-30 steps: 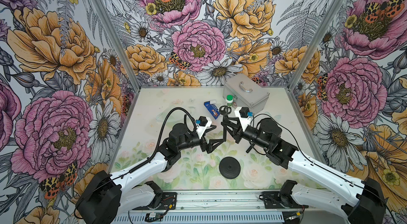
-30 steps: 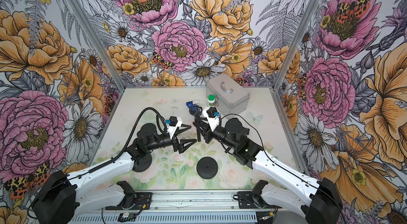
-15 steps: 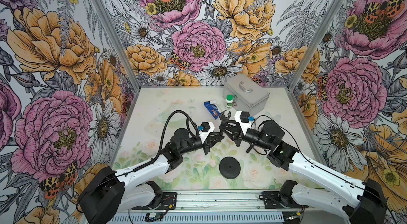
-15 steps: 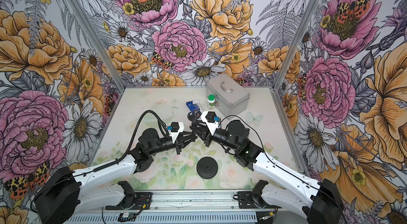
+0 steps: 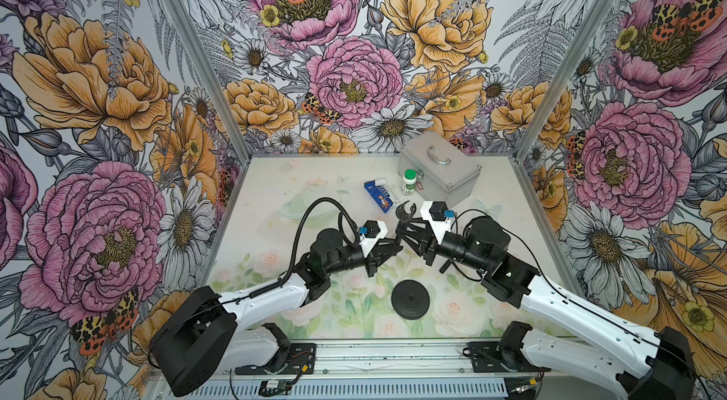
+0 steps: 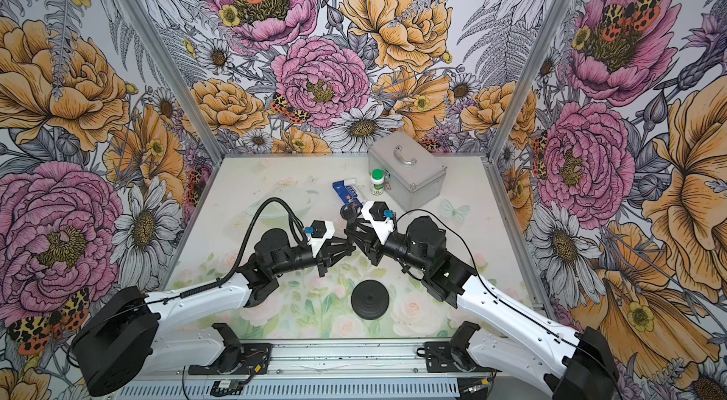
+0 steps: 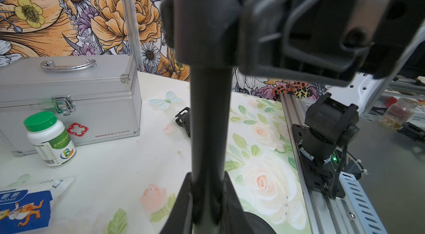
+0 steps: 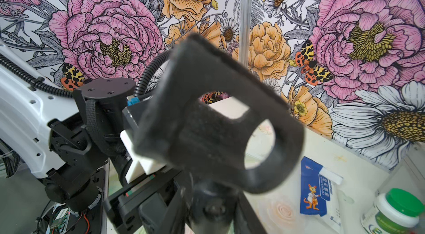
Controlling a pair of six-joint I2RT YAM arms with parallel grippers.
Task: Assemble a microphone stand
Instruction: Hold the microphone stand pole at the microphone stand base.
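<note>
**Black pole hanging upright between two pincers, base waiting below**

Black plastic is showing in both top views: the microphone clip (image 5: 406,211) is sitting atop a pole held above the middle of the counter (image 5: 275,189), where the left pincer (image 5: 395,248) and right pincer (image 5: 403,228) are meeting. The round base (image 5: 409,299) is lying apart from them, near the counter's front edge. A silver case (image 5: 440,166), a green-capped bottle (image 5: 409,181) and a blue packet (image 5: 377,195) are standing toward the back edge.

From the left wrist, the pole (image 7: 210,117) is running straight up the picture, and the left pincer's fingers (image 7: 180,208) are pressing together on its thin lower section. The right pincer is reaching around the thicker collar above. Whether it is clamping or letting go cannot be told.

From the right wrist, the clip (image 8: 218,129) is filling the foreground, tilted, and the blurred pole below it is hiding any contact.

The step in hand is probably passing the pole from the right pincer to the left. Doing it well is likely meaning one firm low grip, the pole staying vertical, then the right pincer coming away without tugging it.
</note>
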